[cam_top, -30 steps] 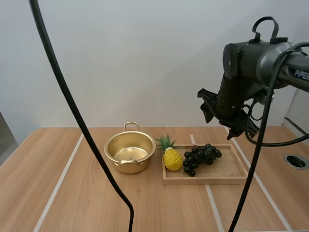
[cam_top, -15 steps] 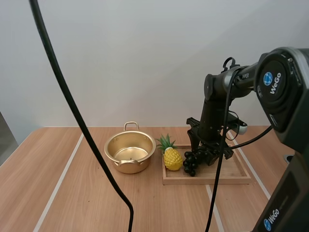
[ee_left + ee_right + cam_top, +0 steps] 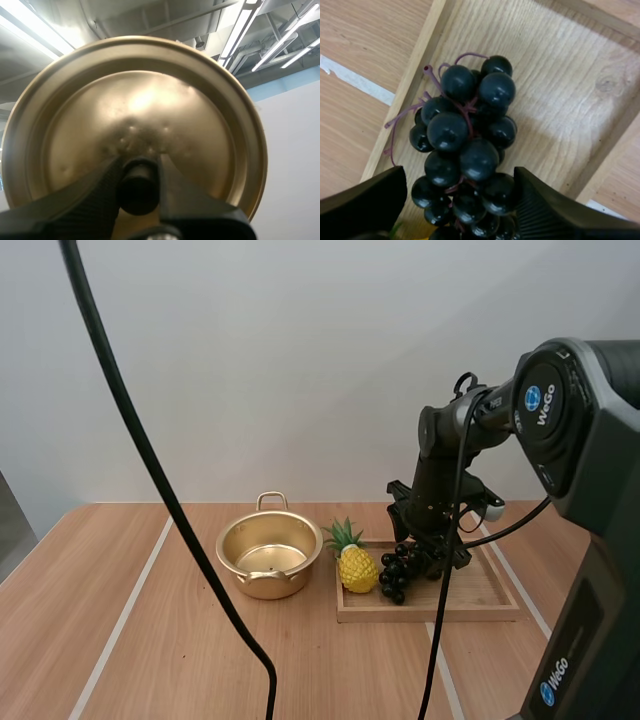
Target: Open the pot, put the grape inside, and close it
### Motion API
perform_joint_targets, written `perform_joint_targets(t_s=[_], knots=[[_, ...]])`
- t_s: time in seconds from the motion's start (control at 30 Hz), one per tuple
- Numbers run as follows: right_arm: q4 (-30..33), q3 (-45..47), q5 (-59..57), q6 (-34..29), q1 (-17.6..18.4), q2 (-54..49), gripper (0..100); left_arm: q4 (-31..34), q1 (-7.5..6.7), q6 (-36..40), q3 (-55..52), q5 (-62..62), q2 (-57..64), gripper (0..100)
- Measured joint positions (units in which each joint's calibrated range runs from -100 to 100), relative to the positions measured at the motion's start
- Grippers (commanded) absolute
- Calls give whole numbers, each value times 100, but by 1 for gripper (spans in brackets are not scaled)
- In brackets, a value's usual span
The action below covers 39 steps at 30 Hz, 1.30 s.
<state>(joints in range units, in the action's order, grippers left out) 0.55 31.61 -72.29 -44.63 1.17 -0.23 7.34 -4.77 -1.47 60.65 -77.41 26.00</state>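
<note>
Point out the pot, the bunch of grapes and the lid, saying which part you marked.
pot point(image 3: 290, 585): high view, front outer wall.
bunch of grapes point(image 3: 479, 159): right wrist view, a berry at the bunch's middle.
lid point(image 3: 145, 110): left wrist view, domed face above its knob.

Grapes point(image 3: 396, 575): high overview, right-wrist close-up

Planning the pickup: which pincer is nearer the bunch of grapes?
Right. The right pincer stands open astride the bunch of grapes on the wooden tray; the left pincer grips the knob of the pot lid, elsewhere.
</note>
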Motion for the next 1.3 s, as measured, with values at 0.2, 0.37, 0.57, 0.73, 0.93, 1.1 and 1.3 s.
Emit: perform_joint_targets(t_s=[0.2,0.37,0.57,0.73,0.93,1.1,1.3], knots=[[2,0,294,-3,0,381,100,0,0,0,0,0,0,0],[12,-5,555,-11,0,561,100,0,0,0,0,0,0,0],[24,-31,648,-11,0,630,55,0,0,0,0,0,0,0],[59,-52,663,45,0,630,0,0,0,0,0,0,0,0],[109,-52,670,426,0,405,0,0,0,0,0,0,0,0],[109,-52,701,956,0,-312,0,0,0,0,0,0,0,0],[109,-52,748,1557,0,-1696,0,0,0,0,0,0,0,0]])
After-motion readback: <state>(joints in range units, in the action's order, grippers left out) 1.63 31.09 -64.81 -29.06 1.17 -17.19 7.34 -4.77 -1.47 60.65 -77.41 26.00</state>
